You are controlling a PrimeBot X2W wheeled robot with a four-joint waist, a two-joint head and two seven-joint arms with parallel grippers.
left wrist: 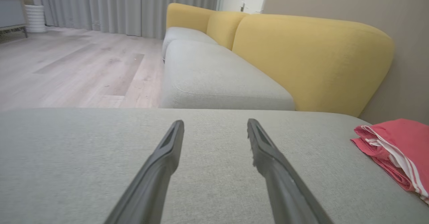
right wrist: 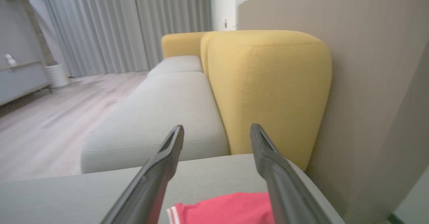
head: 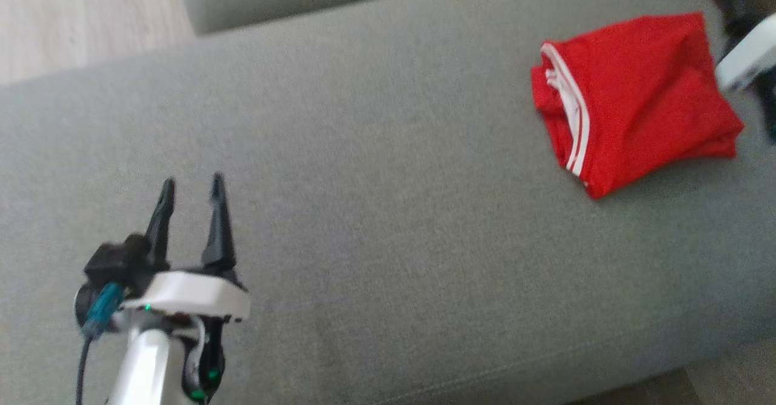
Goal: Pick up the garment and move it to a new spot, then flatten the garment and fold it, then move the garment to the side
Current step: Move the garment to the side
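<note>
Our left gripper near left, fingers spread, idle above cushion. Red garment folded, far right by cushion edge: parked aside, we judge. Our right gripper over it, fingers spread, empty.

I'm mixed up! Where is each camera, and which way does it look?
Head view: on the robot's head, looking down at the grey seat and red garment; shows the open left gripper and pale right arm.
Left wrist view: on the left wrist, looking low along the seat toward the yellow backrest; its fingers show.
Right wrist view: on the right wrist, above the garment, facing that backrest; the open right gripper shows.
Shared: all three see the garment.
</note>
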